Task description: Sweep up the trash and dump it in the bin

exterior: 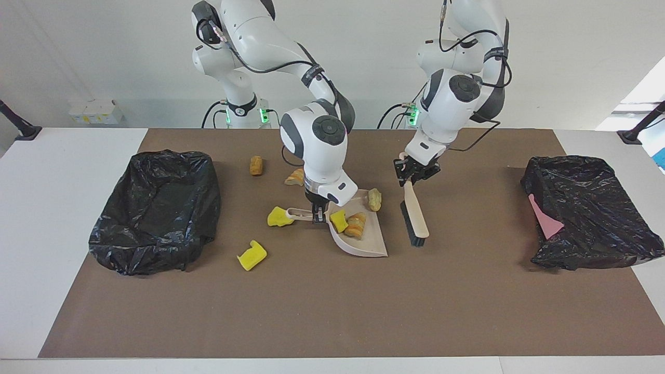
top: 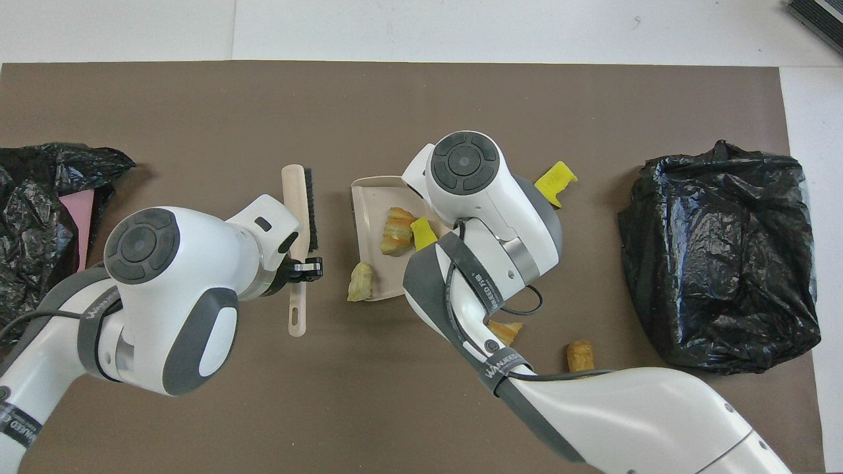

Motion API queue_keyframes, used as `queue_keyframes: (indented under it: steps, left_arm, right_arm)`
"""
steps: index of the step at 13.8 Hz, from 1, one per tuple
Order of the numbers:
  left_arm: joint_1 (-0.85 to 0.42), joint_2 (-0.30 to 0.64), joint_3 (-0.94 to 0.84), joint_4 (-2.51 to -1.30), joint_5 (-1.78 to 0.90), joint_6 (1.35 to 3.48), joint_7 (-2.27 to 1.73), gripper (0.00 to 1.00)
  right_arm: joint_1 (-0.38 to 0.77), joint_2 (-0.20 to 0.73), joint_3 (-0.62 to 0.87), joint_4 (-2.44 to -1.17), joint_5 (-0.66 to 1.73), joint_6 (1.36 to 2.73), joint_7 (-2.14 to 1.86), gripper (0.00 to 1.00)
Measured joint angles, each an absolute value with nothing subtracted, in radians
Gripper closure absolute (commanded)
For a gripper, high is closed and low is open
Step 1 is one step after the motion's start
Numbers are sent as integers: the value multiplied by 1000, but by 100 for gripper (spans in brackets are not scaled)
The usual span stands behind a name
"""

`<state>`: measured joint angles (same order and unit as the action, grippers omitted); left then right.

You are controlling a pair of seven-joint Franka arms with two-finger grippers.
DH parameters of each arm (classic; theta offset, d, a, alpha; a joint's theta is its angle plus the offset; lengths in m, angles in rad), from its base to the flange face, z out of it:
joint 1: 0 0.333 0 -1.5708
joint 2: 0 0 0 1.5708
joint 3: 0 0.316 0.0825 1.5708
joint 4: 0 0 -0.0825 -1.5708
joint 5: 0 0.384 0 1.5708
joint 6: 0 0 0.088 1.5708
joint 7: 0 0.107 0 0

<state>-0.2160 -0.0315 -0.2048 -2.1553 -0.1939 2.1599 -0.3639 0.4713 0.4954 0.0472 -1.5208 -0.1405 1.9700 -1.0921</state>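
left arm (exterior: 415,174) bent low, right arm (exterior: 318,208) angled over dustpan (exterior: 363,244).

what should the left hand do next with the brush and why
Probably bring the brush back toward the dustpan and push in the tan chunk sitting at the pan's edge. The left hand holds the brush clear of the pan, the right hand grips the pan's handle, and only two chunks lie inside.

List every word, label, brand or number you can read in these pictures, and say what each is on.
"WANEED 518": roughly how the grey strap on the right arm reads; letters uncertain.
"WANEED": same print on the right arm's lower strap.
Print on the left arm's strap: too blurred to read.
Dustpan, brush, bin bags: no text visible.
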Motion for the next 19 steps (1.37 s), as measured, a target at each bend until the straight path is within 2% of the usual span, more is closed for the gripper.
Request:
queue_keyframes:
  steps: [4, 7, 15, 19]
  left_arm:
    - [-229, -60, -215, -2264, -195, 2117, -560, 100]
    - [-317, -72, -225, -2352, -195, 2164, -715, 100]
    - [-514, -55, -235, -2375, -202, 2347, -609, 100]
    - [-500, -53, -217, -2374, -205, 2348, -485, 100]
  right_arm:
    - [471, 495, 47, -1521, -141, 1970, -1096, 100]
    - [471, 496, 47, -1523, -141, 1971, -1104, 100]
    - [472, 496, 47, -1531, -141, 1973, -1105, 100]
    - [471, 496, 47, -1531, -141, 1974, -1105, 100]
